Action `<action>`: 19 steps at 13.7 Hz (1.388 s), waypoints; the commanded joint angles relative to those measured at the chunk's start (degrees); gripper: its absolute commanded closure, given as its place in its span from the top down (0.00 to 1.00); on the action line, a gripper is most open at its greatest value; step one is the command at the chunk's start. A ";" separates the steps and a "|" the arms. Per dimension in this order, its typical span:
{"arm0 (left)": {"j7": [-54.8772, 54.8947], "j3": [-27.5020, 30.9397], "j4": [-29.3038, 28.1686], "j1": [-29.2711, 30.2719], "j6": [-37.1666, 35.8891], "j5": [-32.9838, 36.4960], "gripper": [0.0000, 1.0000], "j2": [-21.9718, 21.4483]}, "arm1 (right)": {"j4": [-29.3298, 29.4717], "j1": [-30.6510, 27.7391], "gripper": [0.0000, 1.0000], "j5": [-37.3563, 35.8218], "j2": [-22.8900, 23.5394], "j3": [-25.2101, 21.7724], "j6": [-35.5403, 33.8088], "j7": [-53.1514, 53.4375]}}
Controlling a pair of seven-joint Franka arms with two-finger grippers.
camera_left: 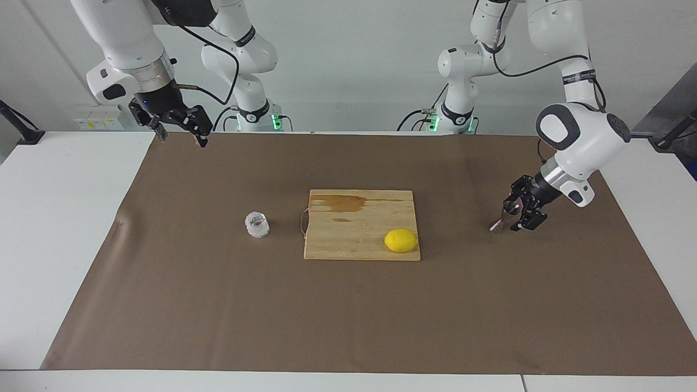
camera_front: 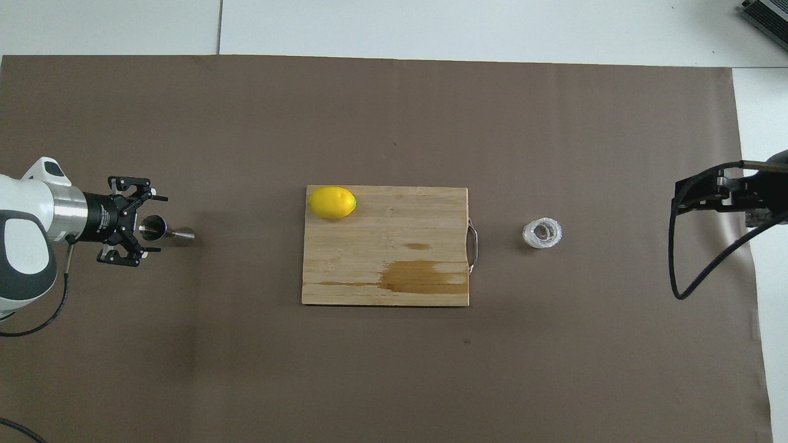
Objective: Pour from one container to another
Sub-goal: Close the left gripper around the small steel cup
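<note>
The clear faceted glass cup (camera_left: 257, 224) stands on the brown mat beside the cutting board, toward the right arm's end; it also shows in the overhead view (camera_front: 542, 234). The silver jigger (camera_left: 503, 217) stands upright at the left arm's end of the mat, its mouth up toward my left gripper (camera_left: 520, 213) and its other end on the mat. My left gripper (camera_front: 136, 229) is open around the jigger (camera_front: 165, 231) at its upper cone. My right gripper (camera_left: 179, 129) is open and empty, raised over the mat's corner near its base.
A wooden cutting board (camera_left: 348, 239) with a wire handle and a wet stain lies mid-mat. A yellow lemon (camera_left: 401, 240) lies on the board's corner toward the left arm. White table borders the mat (camera_left: 348, 316).
</note>
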 commanded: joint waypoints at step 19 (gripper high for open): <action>-0.49 0.09 -1.03 -0.08 0.56 -1.15 0.51 -1.06 | -0.08 -0.66 1.00 0.92 -0.47 -0.06 -0.47 -1.34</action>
